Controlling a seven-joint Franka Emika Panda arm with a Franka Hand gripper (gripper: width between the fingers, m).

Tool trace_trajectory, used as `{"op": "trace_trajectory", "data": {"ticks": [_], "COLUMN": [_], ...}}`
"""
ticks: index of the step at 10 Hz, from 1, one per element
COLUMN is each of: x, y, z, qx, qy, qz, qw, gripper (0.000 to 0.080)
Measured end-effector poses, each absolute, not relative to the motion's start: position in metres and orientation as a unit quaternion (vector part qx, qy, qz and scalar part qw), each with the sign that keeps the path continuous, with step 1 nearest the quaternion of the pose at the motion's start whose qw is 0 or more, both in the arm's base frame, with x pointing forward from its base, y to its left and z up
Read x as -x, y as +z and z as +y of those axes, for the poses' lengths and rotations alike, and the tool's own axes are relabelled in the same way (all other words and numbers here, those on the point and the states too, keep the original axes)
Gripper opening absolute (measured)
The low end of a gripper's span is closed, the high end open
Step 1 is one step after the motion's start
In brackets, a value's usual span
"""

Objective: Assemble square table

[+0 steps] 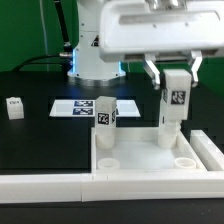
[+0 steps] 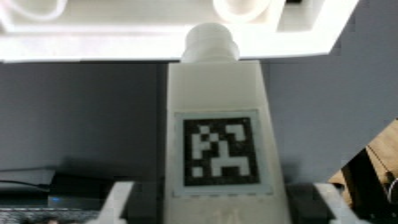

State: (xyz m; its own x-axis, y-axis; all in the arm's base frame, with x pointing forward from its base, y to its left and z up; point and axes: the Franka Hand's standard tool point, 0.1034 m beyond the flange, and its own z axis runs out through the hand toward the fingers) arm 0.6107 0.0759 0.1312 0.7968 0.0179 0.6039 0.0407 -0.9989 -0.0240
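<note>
Exterior view: pincer (image 1: pixel 176 82) clamped on upright leg (image 1: pixel 175 108), a white square-section tagged block; directly below it lies the white, raised-rim plastic top (image 1: pixel 140 155).

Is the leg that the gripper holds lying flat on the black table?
No, the leg is upright in the gripper, in the air over the square top.

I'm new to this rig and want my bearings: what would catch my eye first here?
The gripper holds a tagged white leg upright in the air over the square table top on the exterior view's right. A leg stands at each of the top's far corners, and a loose leg sits alone on the black table at the exterior view's left.
</note>
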Motion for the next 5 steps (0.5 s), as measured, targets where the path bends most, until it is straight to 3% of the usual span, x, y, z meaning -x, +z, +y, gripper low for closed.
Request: {"op": "trace_trajectory", "data": {"ticks": [2,5], "x": [-0.611,-0.618], "y": [0.115,0.107], "z": [0.076,0.084], "qx": [0.95,0.951], "qy": [-0.31,-0.309], "qz": [-0.014,-0.016], "qw": [0.018,0.022], "gripper": [0.0291,0.0291]}}
